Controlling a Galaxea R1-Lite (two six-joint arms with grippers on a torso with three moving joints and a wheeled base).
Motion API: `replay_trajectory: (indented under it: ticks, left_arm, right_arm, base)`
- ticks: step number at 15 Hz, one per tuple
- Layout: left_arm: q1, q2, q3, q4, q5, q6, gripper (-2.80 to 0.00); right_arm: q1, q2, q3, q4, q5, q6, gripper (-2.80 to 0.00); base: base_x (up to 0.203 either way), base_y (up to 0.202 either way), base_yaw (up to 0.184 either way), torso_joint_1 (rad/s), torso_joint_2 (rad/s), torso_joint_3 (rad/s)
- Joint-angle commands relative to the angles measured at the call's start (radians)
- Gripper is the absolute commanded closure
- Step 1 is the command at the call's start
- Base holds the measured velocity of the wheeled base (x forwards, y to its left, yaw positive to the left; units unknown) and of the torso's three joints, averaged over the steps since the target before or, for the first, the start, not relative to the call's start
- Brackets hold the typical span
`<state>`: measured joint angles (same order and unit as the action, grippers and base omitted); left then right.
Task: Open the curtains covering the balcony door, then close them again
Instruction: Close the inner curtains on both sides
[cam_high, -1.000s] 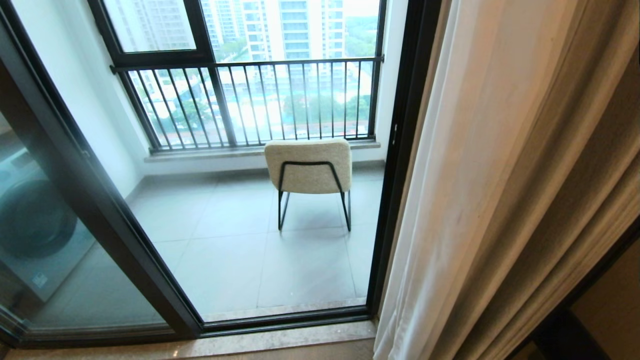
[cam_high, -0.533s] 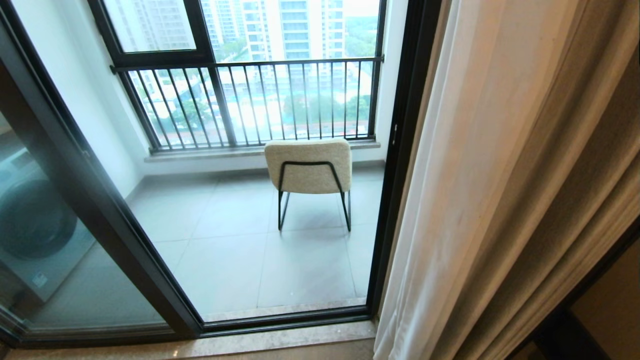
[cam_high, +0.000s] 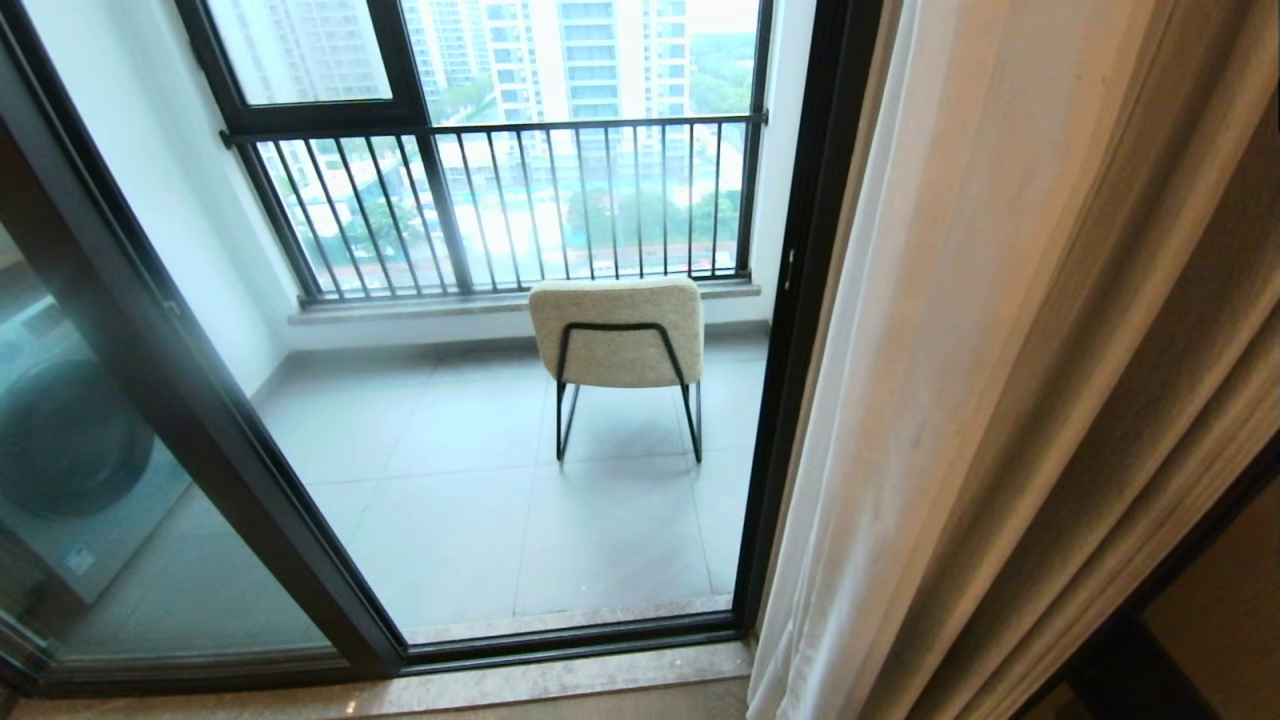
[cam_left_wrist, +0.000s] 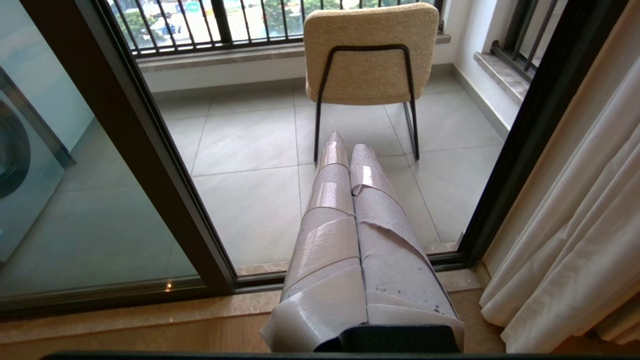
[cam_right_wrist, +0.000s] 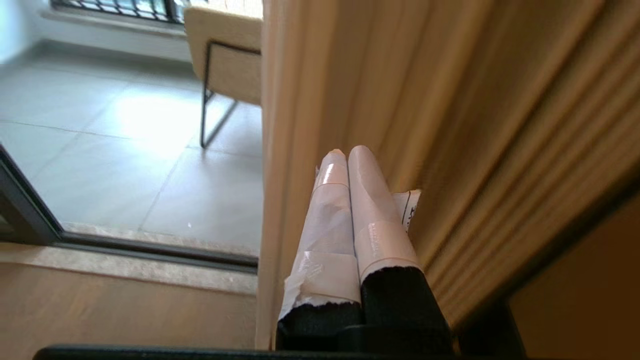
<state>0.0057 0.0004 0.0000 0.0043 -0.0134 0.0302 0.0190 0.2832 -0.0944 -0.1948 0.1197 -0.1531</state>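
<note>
The curtains (cam_high: 900, 400) hang gathered in white sheer folds at the right of the head view, leaving the balcony door (cam_high: 230, 470) uncovered. Its dark frames and glass panels fill the left and middle. Neither arm shows in the head view. In the left wrist view, my left gripper (cam_left_wrist: 345, 142) is shut and empty, its tape-wrapped fingers pointing through the balcony door (cam_left_wrist: 150, 150), with the curtains (cam_left_wrist: 565, 240) off to one side. In the right wrist view, my right gripper (cam_right_wrist: 345, 152) is shut, holds nothing, and sits close against the curtains (cam_right_wrist: 290, 100).
A beige chair (cam_high: 617, 335) with black legs stands on the tiled balcony before a black-barred railing window (cam_high: 500, 200). A washing machine (cam_high: 70, 450) shows behind the left glass. Thicker beige drapes (cam_high: 1150, 350) hang right of the sheer fabric. A stone threshold (cam_high: 500, 685) runs below the door.
</note>
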Motion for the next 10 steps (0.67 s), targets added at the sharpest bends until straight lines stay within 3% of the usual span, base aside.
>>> replay_trajectory:
  ticks: [1,5,6,10]
  left_arm:
    - [0.000,0.000,0.000,0.000,0.000,0.000,0.00]
    - [0.000,0.000,0.000,0.000,0.000,0.000,0.00]
    - [0.000,0.000,0.000,0.000,0.000,0.000,0.00]
    - [0.000,0.000,0.000,0.000,0.000,0.000,0.00]
  right_arm:
    - [0.009,0.264,-0.146,-0.078,0.047,0.002,0.00]
    - [0.015,0.533,-0.466,-0.152,0.156,0.005,0.00]
    - [0.015,0.586,-0.525,-0.166,0.173,0.005,-2.80]
    - [0.016,0.709,-0.614,-0.248,0.257,0.005,-2.80]
  base:
    - [0.000,0.000,0.000,0.000,0.00,0.000]
    - [0.000,0.000,0.000,0.000,0.00,0.000]
    - [0.000,0.000,0.000,0.000,0.00,0.000]
    - [0.000,0.000,0.000,0.000,0.00,0.000]
